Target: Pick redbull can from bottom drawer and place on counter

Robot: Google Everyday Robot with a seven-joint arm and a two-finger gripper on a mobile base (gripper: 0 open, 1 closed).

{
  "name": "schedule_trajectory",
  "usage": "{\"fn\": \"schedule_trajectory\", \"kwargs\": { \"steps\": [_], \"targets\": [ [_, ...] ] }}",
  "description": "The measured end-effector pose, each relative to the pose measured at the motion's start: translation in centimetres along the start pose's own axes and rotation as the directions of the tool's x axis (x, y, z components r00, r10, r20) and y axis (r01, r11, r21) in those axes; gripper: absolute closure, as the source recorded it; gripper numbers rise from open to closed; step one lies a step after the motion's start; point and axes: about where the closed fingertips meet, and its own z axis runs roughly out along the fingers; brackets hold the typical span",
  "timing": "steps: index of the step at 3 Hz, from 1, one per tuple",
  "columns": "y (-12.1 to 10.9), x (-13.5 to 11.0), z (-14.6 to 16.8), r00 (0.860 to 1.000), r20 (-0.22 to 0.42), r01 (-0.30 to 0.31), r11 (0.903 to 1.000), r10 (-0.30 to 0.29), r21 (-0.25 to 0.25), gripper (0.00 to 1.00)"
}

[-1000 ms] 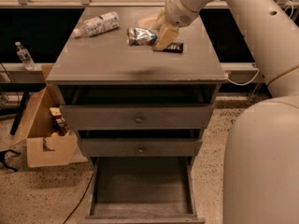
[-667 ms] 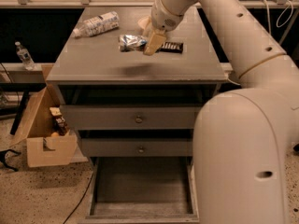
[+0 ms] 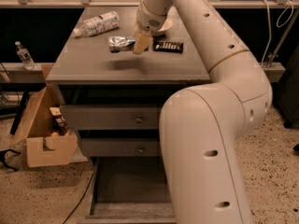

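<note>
The redbull can (image 3: 119,43), silver and shiny, lies sideways in my gripper (image 3: 136,44), which is opening. The can hangs a little above the counter (image 3: 88,66), near its back middle, and casts a shadow on the top below it. The bottom drawer (image 3: 131,185) is pulled open at the foot of the cabinet; the part of its grey tray that shows holds nothing, and my arm hides its right side.
A clear plastic water bottle (image 3: 96,24) lies at the counter's back left. A flat black candy bar (image 3: 168,46) lies just right of the gripper. The two upper drawers (image 3: 112,118) are closed. A cardboard box (image 3: 44,136) stands on the floor to the left.
My gripper has carried the can leftward across the counter, from just left of the candy bar to further left of it. My arm has swung further into view and covers the right side.
</note>
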Motion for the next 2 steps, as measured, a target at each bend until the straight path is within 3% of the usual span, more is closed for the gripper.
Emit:
{"fn": "schedule_trajectory", "kwargs": {
  "steps": [1, 2],
  "targets": [
    [-0.26, -0.11, 0.45, 1.0, -0.013, -0.012, 0.9999, 0.012, -0.01, 0.01],
    [-0.32, 0.6, 0.22, 0.999, -0.017, -0.039, 0.9992, 0.039, -0.008, 0.0]
  ]
}}
